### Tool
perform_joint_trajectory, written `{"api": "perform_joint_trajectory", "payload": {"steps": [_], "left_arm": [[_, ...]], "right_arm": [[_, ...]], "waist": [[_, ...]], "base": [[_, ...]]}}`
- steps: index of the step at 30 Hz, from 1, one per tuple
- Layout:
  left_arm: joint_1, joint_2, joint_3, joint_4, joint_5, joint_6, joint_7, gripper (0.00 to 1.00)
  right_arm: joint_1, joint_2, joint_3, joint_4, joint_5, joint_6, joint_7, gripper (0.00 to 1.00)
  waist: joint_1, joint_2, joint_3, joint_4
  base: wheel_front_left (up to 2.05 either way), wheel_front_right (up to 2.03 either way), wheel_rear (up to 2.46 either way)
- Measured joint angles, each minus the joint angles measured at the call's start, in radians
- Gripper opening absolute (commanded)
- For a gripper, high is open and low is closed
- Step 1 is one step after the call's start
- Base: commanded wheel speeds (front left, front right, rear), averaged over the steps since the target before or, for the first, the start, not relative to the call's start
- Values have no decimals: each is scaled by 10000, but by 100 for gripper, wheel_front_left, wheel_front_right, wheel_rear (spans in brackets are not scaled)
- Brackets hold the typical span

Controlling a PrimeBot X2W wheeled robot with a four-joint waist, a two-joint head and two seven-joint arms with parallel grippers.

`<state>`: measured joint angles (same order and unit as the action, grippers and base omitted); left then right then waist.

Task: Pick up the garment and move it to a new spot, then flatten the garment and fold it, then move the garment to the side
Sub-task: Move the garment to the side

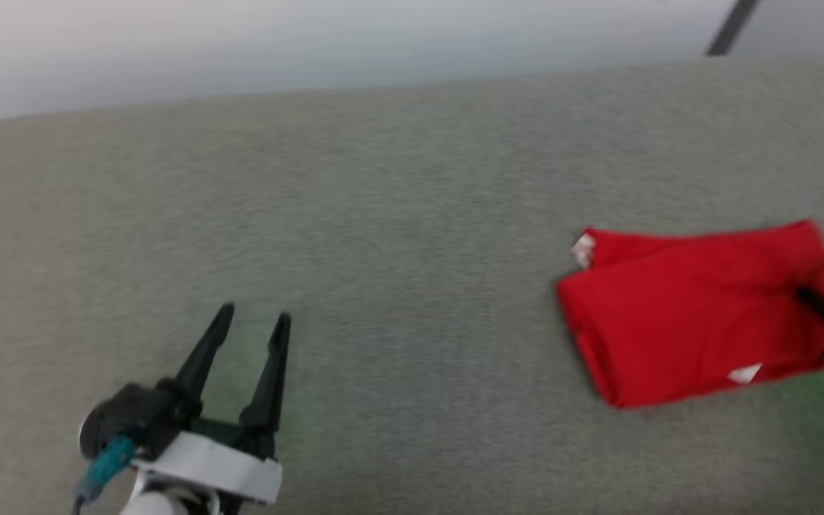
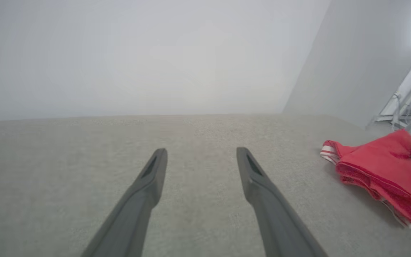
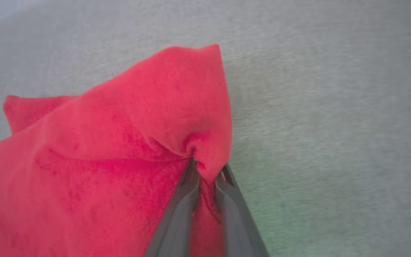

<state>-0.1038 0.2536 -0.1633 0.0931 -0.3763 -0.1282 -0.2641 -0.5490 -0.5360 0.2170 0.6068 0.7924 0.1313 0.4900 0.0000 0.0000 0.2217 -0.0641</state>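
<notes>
- Here we are over the grey, felt-covered table [image 1: 398, 214], and my left claw [image 1: 254, 318] hangs above its near left part, both dark fingers spread wide with nothing between them.
- From my left wrist, that left claw [image 2: 202, 153] points toward the far edge, with bare grey covering showing through the gap and a pale wall [image 2: 155, 53] beyond.
- Over to the right now: the garment [image 1: 691, 315] lies folded into a compact red block toward the right side of the table, well short of the far edge and well apart from my left claw.
- A bit of white peeks out at the block's far left corner, and a small white patch [image 1: 744, 373] shows near its near right corner.
- From the left wrist the garment [image 2: 387, 167] looks stacked in layers, with red-and-white striped trim [image 2: 328, 151] poking out at its left end.
- My right claw [image 1: 816, 300] comes in from the right and meets the garment's right edge.
- Close up it's clear: my right claw [image 3: 207, 171] is pressed together on a pinch of red cloth, fabric bunched tight between the two fingers.
- Around that pinch the garment [image 3: 102, 160] rises into a soft peak and puckers at the fingertips.
- The rest of it slopes away to the left in that view.
- The print side isn't visible; plain red is what faces up.
</notes>
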Motion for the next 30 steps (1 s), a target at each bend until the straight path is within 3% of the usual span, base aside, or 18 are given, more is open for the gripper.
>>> {"api": "perform_joint_trajectory", "payload": {"steps": [6, 13, 20, 30], "left_arm": [[-1012, 495, -773, -75, 261, 0, 0, 100], [-2561, 1302, -1630, -230, 345, 0, 0, 100], [-3727, 1755, -2023, -483, 343, 0, 0, 100], [-3976, 2213, -2155, -642, 343, 0, 0, 100]], "right_arm": [[-560, -577, -522, 403, 38, 0, -863, 0], [-1845, -1269, -932, 1381, -686, 0, -1313, 0], [-3096, -1450, -1166, 2529, -1839, 0, -2148, 0], [-4562, -1160, -1348, 4556, -3894, 0, -3779, 0]], "waist": [[0, 0, 377, -763], [0, 0, 1207, -1246], [0, 1, 2016, -1477], [0, 0, 2857, -1562]], "base": [[0, 0, 0], [0, 0, 0], [0, 0, 0], [0, 0, 0]]}}
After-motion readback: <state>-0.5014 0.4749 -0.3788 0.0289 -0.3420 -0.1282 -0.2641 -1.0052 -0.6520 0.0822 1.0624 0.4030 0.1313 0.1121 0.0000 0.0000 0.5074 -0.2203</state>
